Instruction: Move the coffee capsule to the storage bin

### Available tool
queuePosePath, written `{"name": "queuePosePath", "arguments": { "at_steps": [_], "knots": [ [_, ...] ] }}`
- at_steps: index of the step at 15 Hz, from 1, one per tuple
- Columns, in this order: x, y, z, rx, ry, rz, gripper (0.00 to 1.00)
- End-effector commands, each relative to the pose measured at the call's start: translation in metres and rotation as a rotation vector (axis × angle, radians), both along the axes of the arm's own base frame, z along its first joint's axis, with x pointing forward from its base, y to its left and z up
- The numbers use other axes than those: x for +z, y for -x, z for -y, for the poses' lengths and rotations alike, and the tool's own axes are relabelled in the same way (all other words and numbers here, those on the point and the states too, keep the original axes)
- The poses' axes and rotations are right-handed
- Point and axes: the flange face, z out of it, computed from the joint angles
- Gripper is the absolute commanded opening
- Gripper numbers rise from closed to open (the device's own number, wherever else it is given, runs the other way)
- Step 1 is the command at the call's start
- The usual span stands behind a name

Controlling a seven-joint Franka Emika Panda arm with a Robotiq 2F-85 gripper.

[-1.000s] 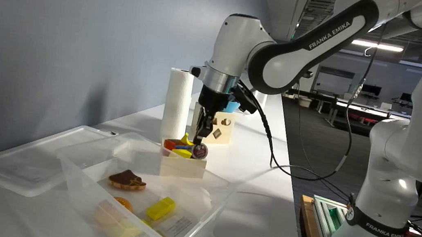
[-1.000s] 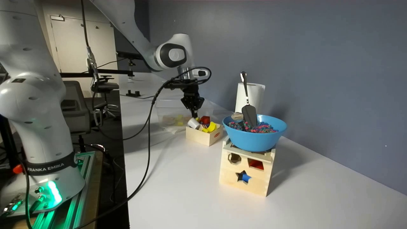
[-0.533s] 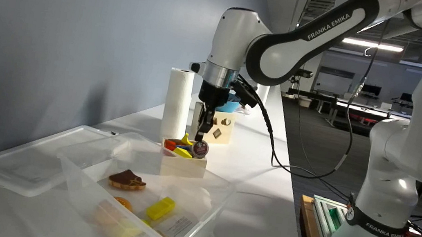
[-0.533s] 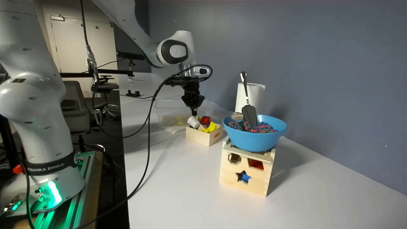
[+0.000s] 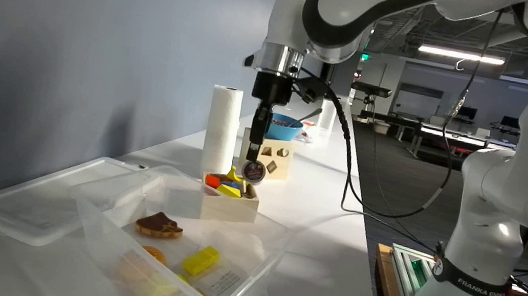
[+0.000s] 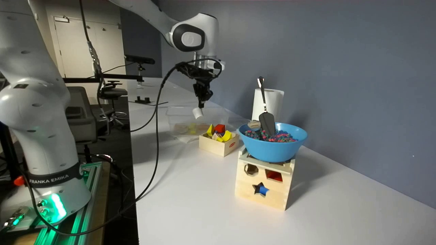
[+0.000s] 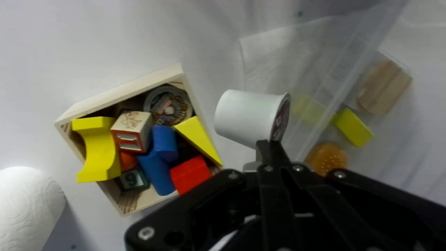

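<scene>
The coffee capsule, a white cup shape with a dark printed lid, is held in the air above the small wooden box. It shows in both exterior views (image 5: 254, 172) (image 6: 197, 113) and in the wrist view (image 7: 245, 116). My gripper (image 5: 252, 155) is shut on the capsule's rim at the lid edge, and the capsule hangs tilted; the fingertips also show in the wrist view (image 7: 269, 143). The storage bin, a clear plastic container (image 5: 253, 281), stands beside the box; its wall shows in the wrist view (image 7: 343, 78). It holds a brown lumpy piece (image 5: 159, 225) and a yellow block (image 5: 201, 260).
The wooden box (image 6: 213, 145) holds coloured blocks and another round-lidded capsule (image 7: 169, 105). A clear lid (image 5: 45, 200) lies by the wall. A paper towel roll (image 5: 221, 129) stands behind the box. A wooden shape cube (image 6: 262, 183) carries a blue bowl (image 6: 272, 148).
My gripper has risen with the capsule, lifting it out of the wooden box to a height above it. The box, the bin and their other contents look the same.
</scene>
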Motion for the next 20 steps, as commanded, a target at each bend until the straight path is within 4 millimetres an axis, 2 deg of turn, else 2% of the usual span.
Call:
{"name": "queuePosePath", "arguments": {
  "at_steps": [1,4,7,12,16,20],
  "knots": [
    [0.033,0.004,-0.012,-0.071,-0.191,0.008,0.00],
    [0.049,0.000,-0.022,-0.129,-0.348,0.017,0.00],
    [0.037,-0.013,-0.037,-0.201,-0.498,-0.011,0.00],
    [-0.011,-0.041,-0.065,-0.434,-0.670,-0.054,0.00],
    [-0.056,-0.062,-0.081,-0.658,-0.644,-0.022,0.00],
    [-0.078,-0.076,-0.090,-0.850,-0.612,0.054,0.00]
  ]
}}
